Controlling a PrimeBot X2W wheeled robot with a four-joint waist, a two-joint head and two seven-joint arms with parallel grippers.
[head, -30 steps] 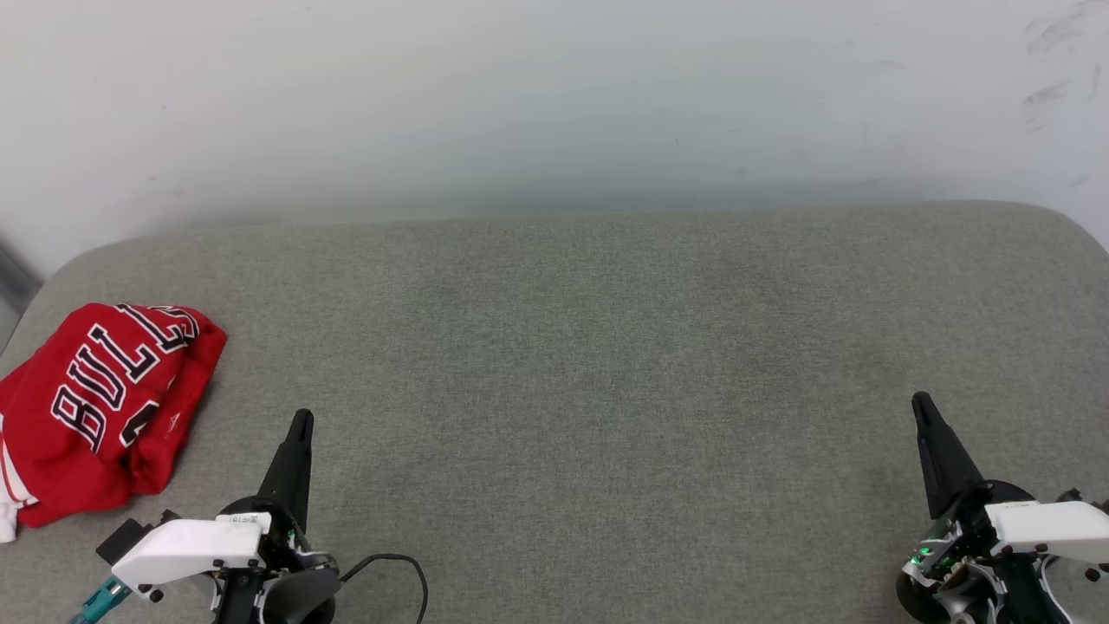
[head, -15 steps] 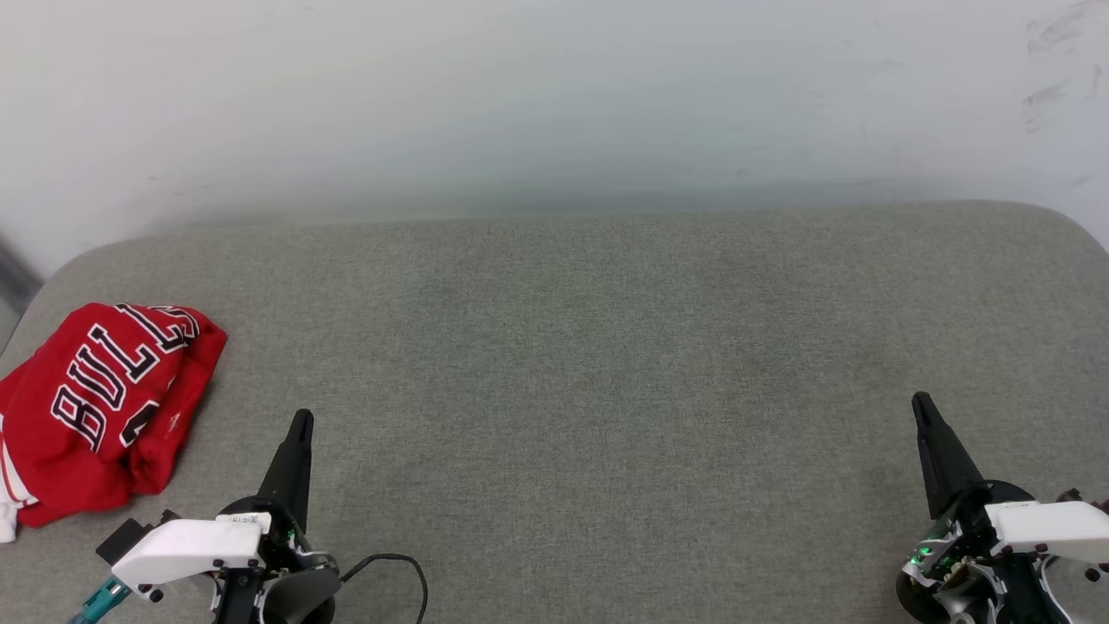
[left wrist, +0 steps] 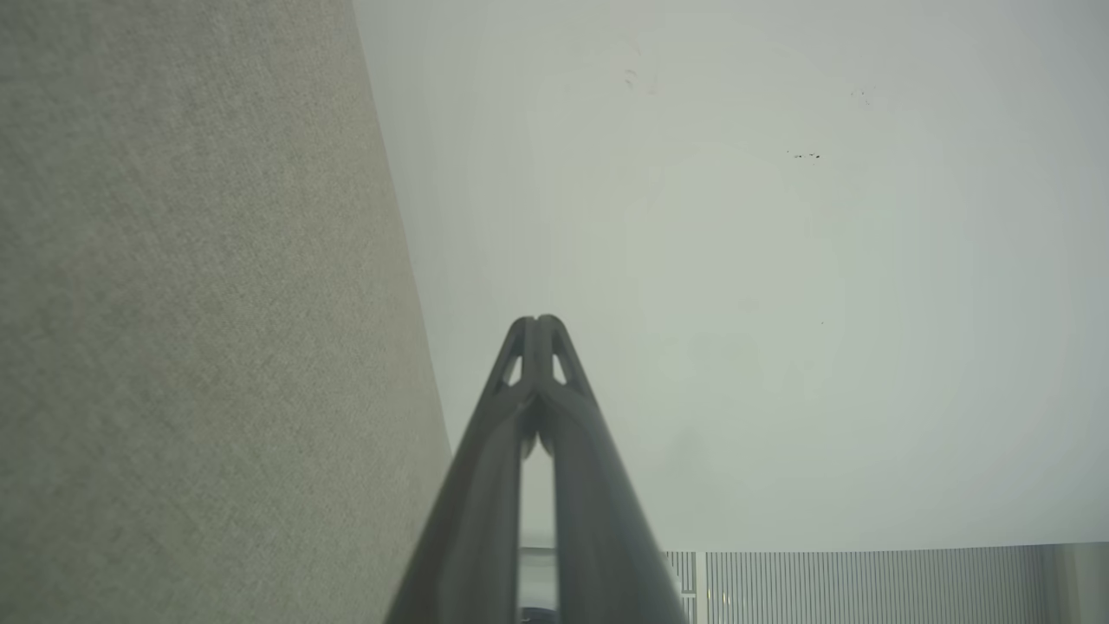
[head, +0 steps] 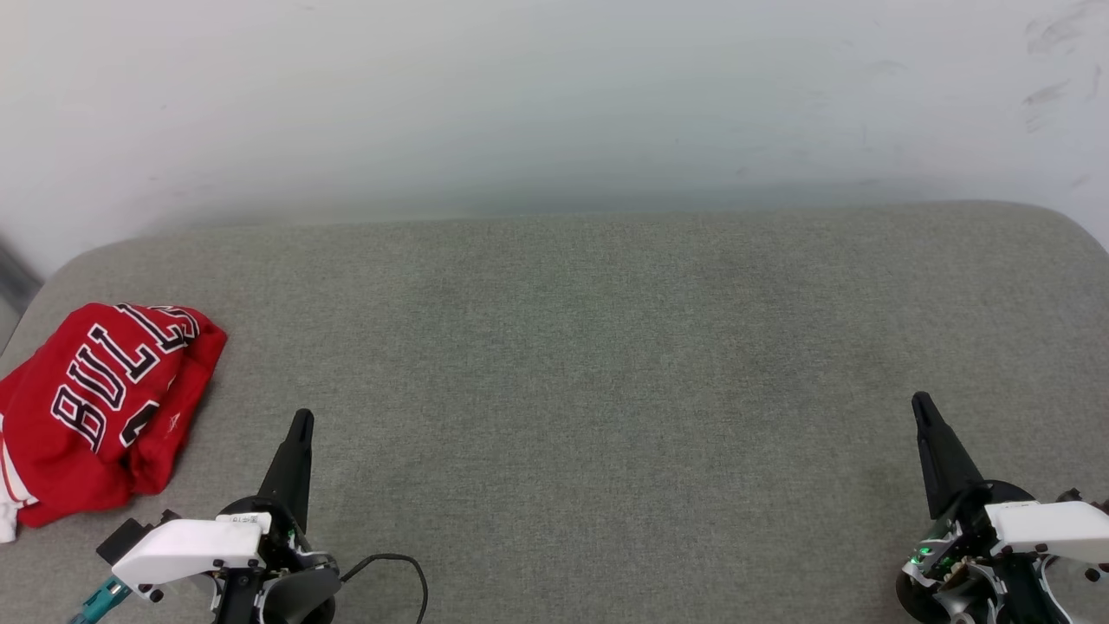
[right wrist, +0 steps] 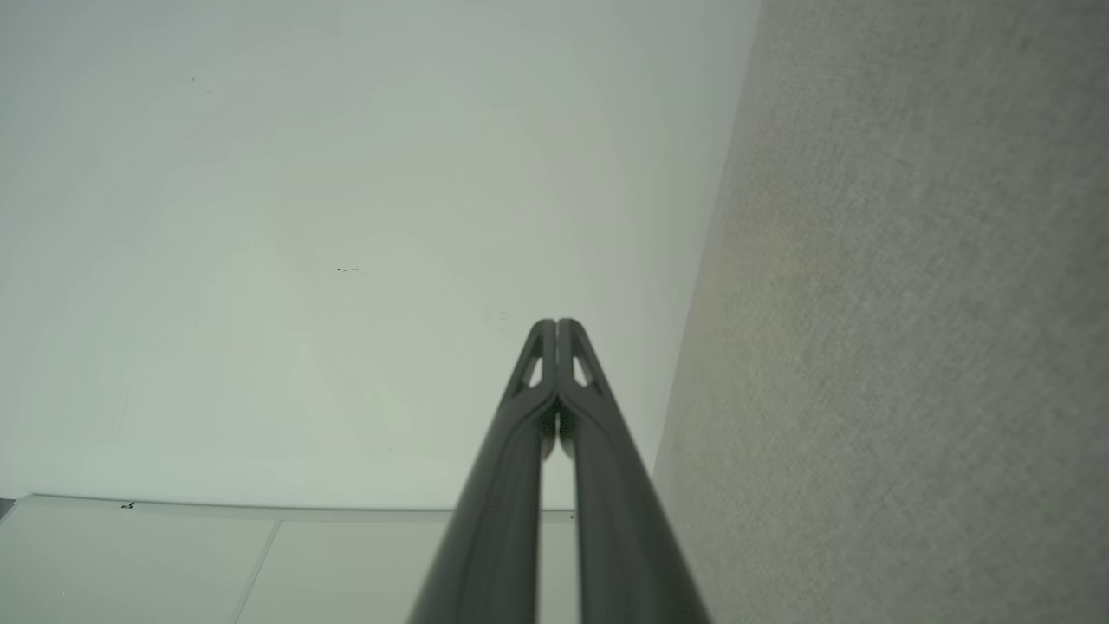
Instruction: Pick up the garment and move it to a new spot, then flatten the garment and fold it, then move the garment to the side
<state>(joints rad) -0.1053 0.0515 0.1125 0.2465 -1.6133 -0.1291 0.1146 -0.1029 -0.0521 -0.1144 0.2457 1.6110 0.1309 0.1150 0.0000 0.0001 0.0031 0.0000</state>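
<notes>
The garment point(head: 95, 407), a red jersey with black white-outlined "BULLS" lettering, lies folded in a small bundle at the far left of the grey cushioned surface point(head: 572, 364). My left gripper point(head: 301, 419) hovers just right of it, apart from the cloth, fingers pressed together and holding nothing. Far off at the lower right, my right gripper point(head: 920, 404) is likewise shut and bare. In the left wrist view the left gripper point(left wrist: 538, 322) has its tips touching in front of a pale wall. The right wrist view has the right gripper point(right wrist: 555, 325) closed tip to tip.
A pale wall point(head: 554, 104) rises behind the surface. A black cable point(head: 407, 572) loops by my left wrist. The surface's rounded corners lie at the far left and far right.
</notes>
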